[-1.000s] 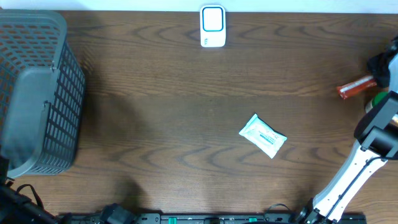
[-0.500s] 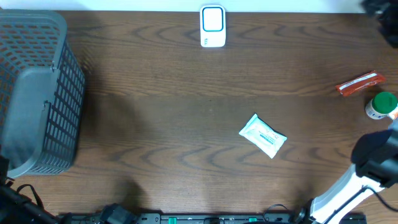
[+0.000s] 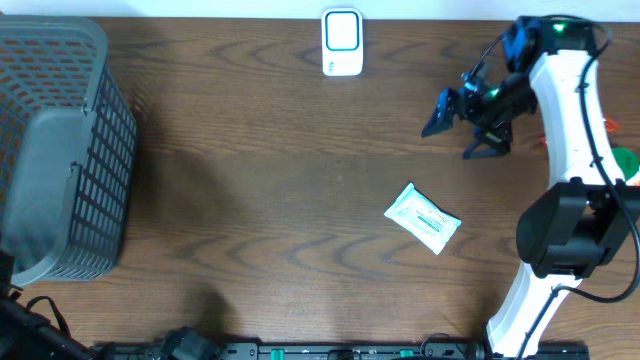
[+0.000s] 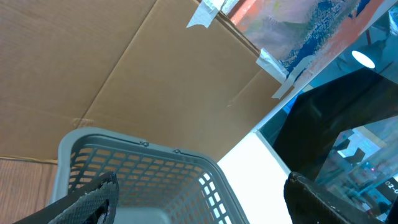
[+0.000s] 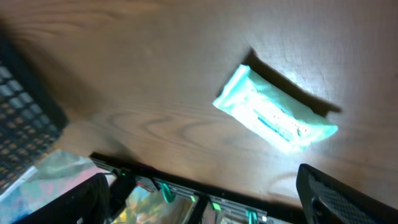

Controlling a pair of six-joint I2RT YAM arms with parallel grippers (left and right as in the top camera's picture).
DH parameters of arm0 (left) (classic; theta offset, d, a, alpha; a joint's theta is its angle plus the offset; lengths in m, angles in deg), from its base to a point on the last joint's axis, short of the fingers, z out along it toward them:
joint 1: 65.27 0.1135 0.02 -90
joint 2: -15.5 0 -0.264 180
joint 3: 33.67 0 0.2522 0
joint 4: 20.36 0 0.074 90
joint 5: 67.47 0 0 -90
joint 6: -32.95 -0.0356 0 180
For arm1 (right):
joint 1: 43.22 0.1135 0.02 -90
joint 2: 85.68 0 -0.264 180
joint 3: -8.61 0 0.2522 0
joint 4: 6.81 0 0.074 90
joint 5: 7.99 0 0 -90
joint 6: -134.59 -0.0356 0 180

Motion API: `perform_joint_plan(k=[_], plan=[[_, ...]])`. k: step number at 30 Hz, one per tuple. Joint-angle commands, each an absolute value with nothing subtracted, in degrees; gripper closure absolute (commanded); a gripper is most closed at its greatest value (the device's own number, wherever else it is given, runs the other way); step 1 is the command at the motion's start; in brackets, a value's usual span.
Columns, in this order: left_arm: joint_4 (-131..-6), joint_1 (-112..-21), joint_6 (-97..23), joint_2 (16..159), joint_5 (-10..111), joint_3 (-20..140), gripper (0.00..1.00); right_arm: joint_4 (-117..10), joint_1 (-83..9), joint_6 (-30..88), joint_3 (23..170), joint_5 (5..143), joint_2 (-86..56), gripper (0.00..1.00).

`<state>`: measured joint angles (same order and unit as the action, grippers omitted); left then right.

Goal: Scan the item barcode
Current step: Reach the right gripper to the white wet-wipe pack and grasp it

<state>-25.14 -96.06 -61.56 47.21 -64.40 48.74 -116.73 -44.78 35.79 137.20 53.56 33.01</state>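
Observation:
The item, a white and teal soft packet (image 3: 423,219), lies flat on the brown table right of centre; no barcode shows on its upper face. The white scanner (image 3: 342,42) stands at the far edge, middle. My right gripper (image 3: 462,128) hovers open over the table, up and to the right of the packet, holding nothing. In the right wrist view the packet (image 5: 273,112) lies beyond the spread right gripper (image 5: 202,186). My left gripper (image 4: 202,186) is open and empty, out of the overhead view, facing the grey basket (image 4: 155,168).
A grey mesh basket (image 3: 60,40) fills the left end of the table. At the right edge a red thing (image 3: 607,125) and a green-capped thing (image 3: 628,158) peek out from behind the right arm. Cardboard stands behind the basket.
The right arm swung in from the right edge to above the table near the packet, and its jaws opened wider. It now covers most of the red and green things.

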Motion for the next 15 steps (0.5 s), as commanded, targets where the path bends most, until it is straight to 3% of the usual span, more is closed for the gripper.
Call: perform_joint_plan(k=[1, 8, 15], plan=[[-25.1, -95.8, -61.9, 46.8, -67.4, 48.6, 0.15, -117.9, -44.0, 26.7, 132.8, 63.4, 32.9, 0.08], [-25.1, -95.8, -61.9, 46.8, -67.4, 48.6, 0.15, -116.9, -44.0, 4.7, 120.4, 81.9, 27.4, 0.04], [-25.1, -95.8, -61.9, 46.8, -67.4, 48.6, 0.15, -106.8, -44.0, 5.0, 101.3, 77.2, 12.6, 0.01]])
